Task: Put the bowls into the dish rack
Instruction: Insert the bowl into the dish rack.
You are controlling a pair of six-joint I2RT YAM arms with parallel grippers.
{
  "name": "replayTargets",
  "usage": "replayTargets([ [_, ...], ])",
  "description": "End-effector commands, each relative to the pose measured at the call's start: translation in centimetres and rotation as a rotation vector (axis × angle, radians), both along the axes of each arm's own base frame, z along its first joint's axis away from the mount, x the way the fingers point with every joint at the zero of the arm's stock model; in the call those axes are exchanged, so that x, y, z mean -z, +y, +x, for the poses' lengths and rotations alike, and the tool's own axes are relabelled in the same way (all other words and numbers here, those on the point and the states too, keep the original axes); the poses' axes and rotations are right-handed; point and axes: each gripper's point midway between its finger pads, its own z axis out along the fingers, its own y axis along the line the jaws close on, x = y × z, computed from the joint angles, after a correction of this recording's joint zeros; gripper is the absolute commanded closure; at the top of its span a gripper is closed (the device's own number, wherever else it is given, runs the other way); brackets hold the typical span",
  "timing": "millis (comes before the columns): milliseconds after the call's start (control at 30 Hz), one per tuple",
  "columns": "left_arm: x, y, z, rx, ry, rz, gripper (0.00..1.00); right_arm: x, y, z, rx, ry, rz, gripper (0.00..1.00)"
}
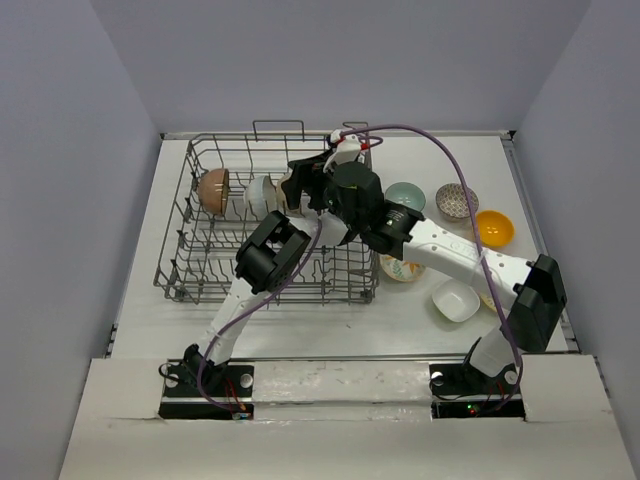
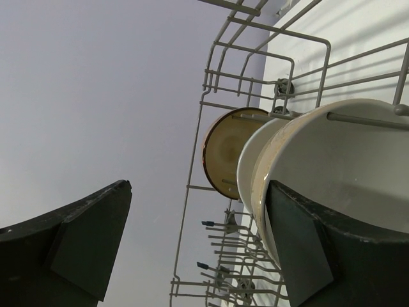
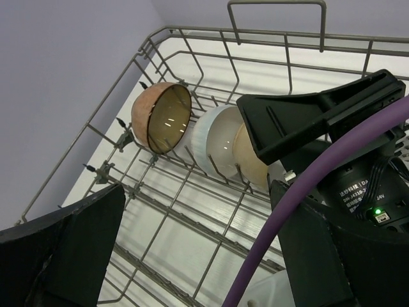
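left fingers (image 2: 83,236) and right fingers (image 3: 70,249) are spread apart and empty inside the dish rack (image 1: 180,215). there the brown bowl (image 3: 160,118), white bowl (image 3: 214,144) and cream bowl (image 2: 332,160) stand on edge, likely so the tines (image 3: 102,167) keep them upright. only the top view shows the orange-yellow bowl (image 1: 494,228) and squarish white bowl (image 1: 456,300) on the table (image 1: 300,325), right of the rack.

three bowls (image 1: 214,188) block dish rack (image 1: 172,262) far row; near half free
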Motion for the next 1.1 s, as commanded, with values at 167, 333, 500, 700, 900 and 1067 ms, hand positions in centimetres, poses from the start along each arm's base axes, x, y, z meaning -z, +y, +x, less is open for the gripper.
replayTargets([
  [167,3.2,-0.7,-3.3,-0.064,-0.212,-0.456,0.01,-1.0,-0.6,-0.7,0.009,-0.026,0.023,0.0],
  [333,4.0,-0.9,-3.1,-0.065,-0.213,-0.453,0.01,-0.6,-0.8,-0.6,0.013,-0.032,0.009,0.0],
  [500,5.0,-0.8,-3.3,-0.071,-0.221,-0.454,0.01,-0.2,-0.8,-0.5,0.017,-0.034,-0.008,0.0],
  [700,5.8,-0.5,-3.6,-0.076,-0.225,-0.452,0.01,0.8,-1.1,-0.3,0.032,-0.031,-0.034,0.0],
  [900,4.5,-1.1,-3.3,-0.064,-0.233,-0.471,0.01,2.3,-1.8,-0.5,0.044,-0.037,-0.031,0.0],
  [1067,3.6,-1.6,-3.5,-0.049,-0.222,-0.47,0.01,2.8,-2.0,-0.5,0.044,-0.068,-0.021,0.0],
])
